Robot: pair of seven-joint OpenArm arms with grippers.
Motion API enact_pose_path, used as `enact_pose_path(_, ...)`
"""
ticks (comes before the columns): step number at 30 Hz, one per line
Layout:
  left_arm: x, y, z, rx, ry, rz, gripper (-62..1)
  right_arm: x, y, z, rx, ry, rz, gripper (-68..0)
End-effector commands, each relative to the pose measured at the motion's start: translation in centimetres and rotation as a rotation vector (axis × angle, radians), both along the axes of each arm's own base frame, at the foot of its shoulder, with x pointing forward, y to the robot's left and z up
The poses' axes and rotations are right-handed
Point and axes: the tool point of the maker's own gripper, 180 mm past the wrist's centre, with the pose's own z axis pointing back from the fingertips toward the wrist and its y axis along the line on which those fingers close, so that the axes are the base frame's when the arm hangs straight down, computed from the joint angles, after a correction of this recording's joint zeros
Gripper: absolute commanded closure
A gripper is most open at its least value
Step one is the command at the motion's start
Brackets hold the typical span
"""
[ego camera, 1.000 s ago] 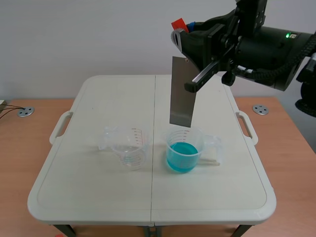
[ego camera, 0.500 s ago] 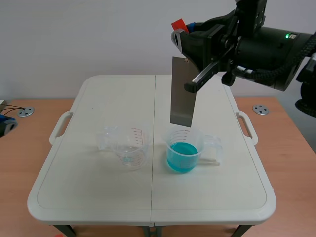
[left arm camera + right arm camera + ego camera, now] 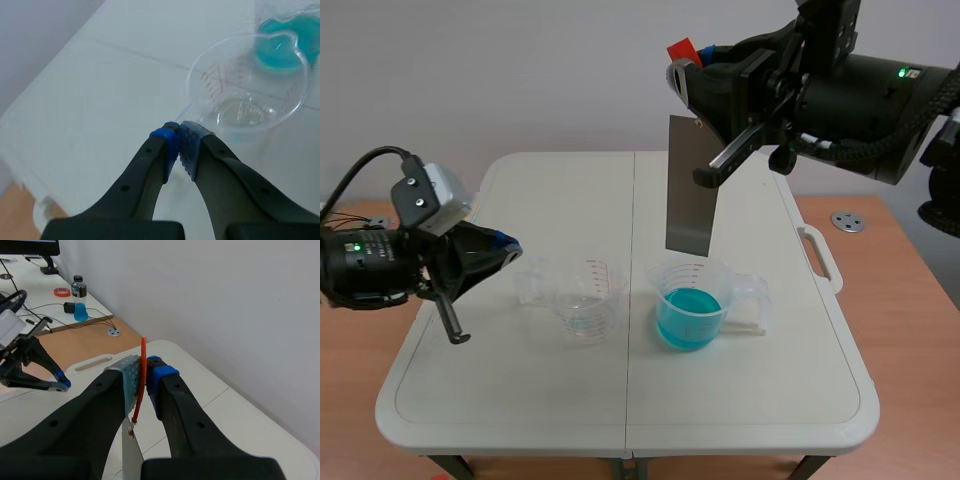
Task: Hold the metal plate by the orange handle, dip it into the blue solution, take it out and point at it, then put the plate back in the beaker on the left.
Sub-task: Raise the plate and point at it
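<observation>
- The right tool (image 3: 145, 371), at the upper right of the frame, was clamped on the orange handle (image 3: 680, 48).
- The metal plate (image 3: 690, 190) hung upright above the beaker of blue solution (image 3: 688, 318), right of centre on the surface (image 3: 520, 400).
- The left tool (image 3: 178, 137), its fingers pressed together on nothing, sat at mid left, near the empty beaker (image 3: 582, 300).

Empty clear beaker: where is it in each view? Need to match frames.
Scene view: empty beaker on the table, left of the blue solution beaker.
Left wrist view: empty beaker just ahead of the shut left gripper.
Right wrist view: not in it.
Shared landmark: left gripper, in all three.
</observation>
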Motion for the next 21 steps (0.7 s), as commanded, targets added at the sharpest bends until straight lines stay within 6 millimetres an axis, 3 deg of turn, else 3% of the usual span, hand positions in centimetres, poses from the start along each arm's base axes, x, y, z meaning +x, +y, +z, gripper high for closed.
enact_pose_path(1,0.4,-0.8,0.8,-0.02,-0.024,-0.018,-1.8,0.0,-0.1,1.9,0.022,-0.052,0.0,-1.1)
enact_pose_path(9,0.5,-5.4,1.3,-0.053,-0.032,-0.102,-1.8,0.0,-0.1,1.8,0.022,-0.052,0.0,-1.1)
enact_pose_path(21,0.6,-8.8,1.7,-0.054,-0.04,-0.156,-1.8,0.0,-0.1,1.9,0.022,-0.052,0.0,-1.1)
